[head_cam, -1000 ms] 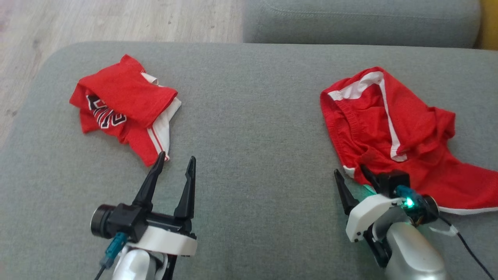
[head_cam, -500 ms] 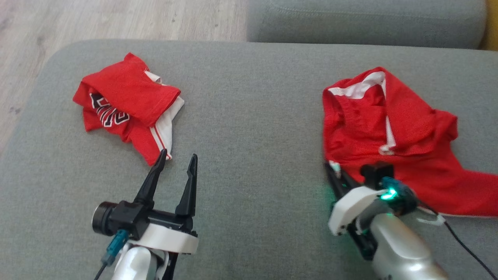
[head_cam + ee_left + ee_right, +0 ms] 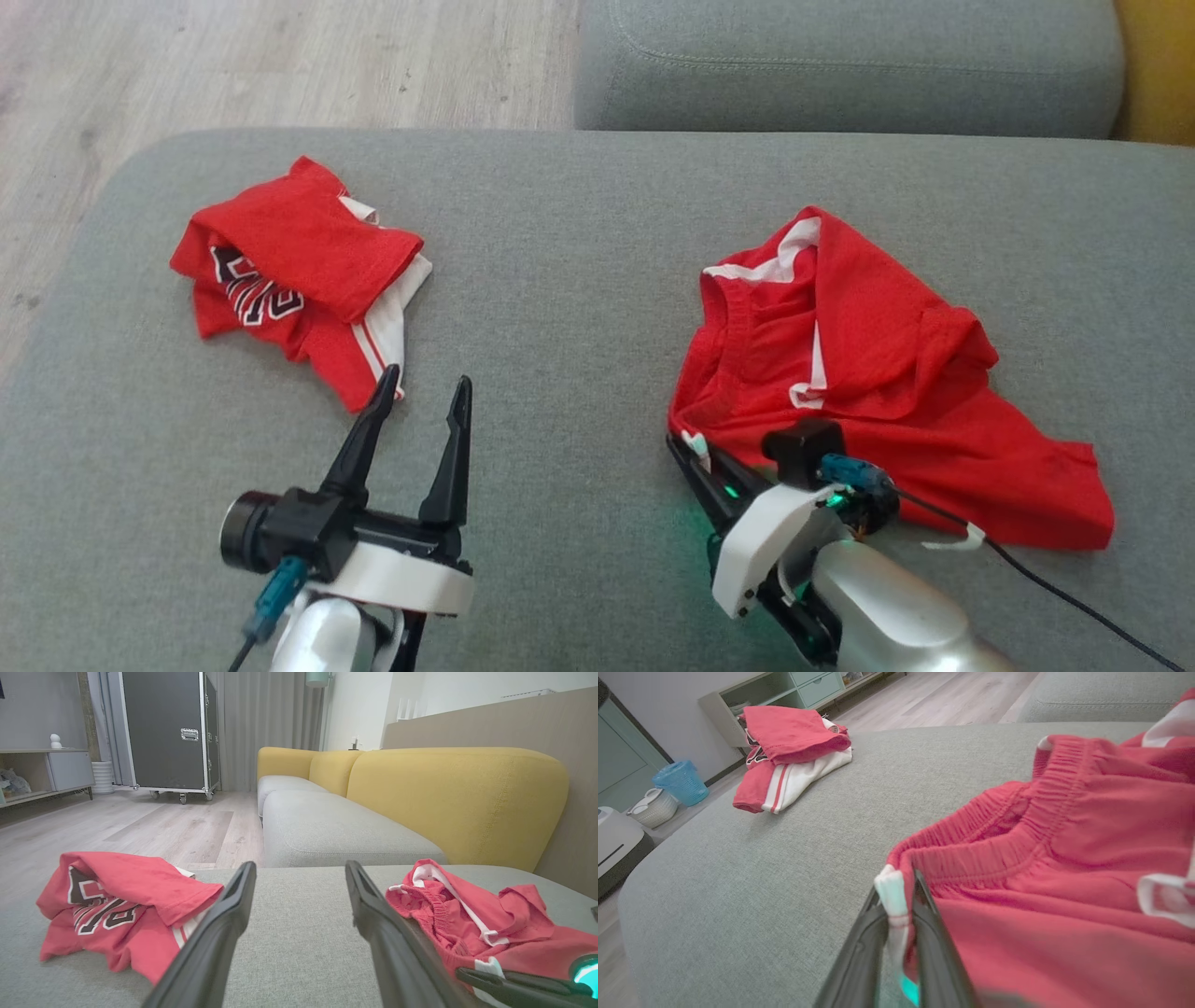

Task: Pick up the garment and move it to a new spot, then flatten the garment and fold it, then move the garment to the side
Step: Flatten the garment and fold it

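right gripper (image 3: 896, 887) is pinched tight, both dark fingers clamped on the white-trimmed corner of the crumpled red mesh shorts with white side stripes (image 3: 868, 373). a tab of white hem pokes up between the tips, right by the elastic waistband. the hold is at the near left corner of the shorts, low over the grey fabric sofa cushion (image 3: 579, 280). the rest of the shorts lie rumpled on the cushion's right half, fanning away to the right. a thin black cable (image 3: 1055, 588) trails from the right wrist across the cushion.

over to the left gripper (image 3: 425, 381): fingers spread wide, nothing between them, held low over the cushion. one tip is just beside the near corner of a folded red jersey with a white panel and dark lettering (image 3: 289, 252). that jersey sits on the cushion's left half, well apart from the shorts.

beyond the cushion there's pale wooden floor (image 3: 280, 56) at far left and a second grey seat cushion (image 3: 840, 65) at the far edge. the left wrist view shows a mustard-yellow backrest (image 3: 458, 793) behind it.
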`<state>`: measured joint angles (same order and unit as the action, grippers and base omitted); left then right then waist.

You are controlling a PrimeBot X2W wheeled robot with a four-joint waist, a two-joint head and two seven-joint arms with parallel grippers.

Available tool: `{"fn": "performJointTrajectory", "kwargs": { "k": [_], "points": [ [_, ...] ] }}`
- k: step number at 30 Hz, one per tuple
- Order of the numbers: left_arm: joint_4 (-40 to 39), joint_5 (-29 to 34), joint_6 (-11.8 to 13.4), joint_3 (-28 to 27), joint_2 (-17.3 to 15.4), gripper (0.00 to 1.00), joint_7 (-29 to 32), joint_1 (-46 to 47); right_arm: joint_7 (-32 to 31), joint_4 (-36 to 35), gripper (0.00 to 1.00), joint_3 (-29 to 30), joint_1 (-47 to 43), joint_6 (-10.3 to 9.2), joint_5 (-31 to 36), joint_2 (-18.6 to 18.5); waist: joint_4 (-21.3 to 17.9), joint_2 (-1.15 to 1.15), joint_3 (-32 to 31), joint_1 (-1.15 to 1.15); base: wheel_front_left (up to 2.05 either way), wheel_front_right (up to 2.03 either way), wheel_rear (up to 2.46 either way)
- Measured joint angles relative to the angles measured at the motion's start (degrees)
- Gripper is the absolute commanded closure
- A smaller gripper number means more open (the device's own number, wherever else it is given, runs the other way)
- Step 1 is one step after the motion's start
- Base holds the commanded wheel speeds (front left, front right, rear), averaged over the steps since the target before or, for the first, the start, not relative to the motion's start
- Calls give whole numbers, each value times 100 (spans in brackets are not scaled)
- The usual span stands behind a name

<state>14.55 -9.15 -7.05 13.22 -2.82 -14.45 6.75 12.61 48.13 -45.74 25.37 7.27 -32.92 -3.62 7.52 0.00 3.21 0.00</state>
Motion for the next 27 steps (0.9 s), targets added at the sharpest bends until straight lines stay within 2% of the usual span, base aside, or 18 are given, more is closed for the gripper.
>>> {"fn": "performJointTrajectory", "kwargs": {
  "k": [6, 10, 15, 18, 22, 27],
  "points": [
    [1, 0, 1, -41, -1, 0, -1, -25, 66, 189, 0, 30, 116, 0, -94, 3, -84, 0, -60, 0, 0, 0, 0],
    [-26, 7, 5, -97, -1, 0, 0, -75, 158, 189, 0, 403, 136, 0, -9, -10, -208, 0, -127, 0, 0, 0, 0],
    [-89, 7, 24, -188, -1, 0, 0, -191, 159, -491, 0, 1493, 36, 0, 644, -334, -434, 0, -192, 0, 0, 0, 0],
    [-144, 5, 32, -193, -1, 0, 0, -194, 162, -1066, 0, 2532, -316, 0, 1169, -487, -575, 0, -215, 0, 0, 0, 0],
    [-174, -4, 51, -192, -1, 0, 0, -194, 162, -1483, 0, 3550, -1135, 0, 1847, -397, -744, 0, -216, 0, 0, 0, 0],
    [-175, -46, 51, -155, -1, 0, 0, -191, 162, -1647, 0, 3961, -1802, 0, 2274, -101, -831, 0, -162, 0, 0, 0, 0]
  ]
}}
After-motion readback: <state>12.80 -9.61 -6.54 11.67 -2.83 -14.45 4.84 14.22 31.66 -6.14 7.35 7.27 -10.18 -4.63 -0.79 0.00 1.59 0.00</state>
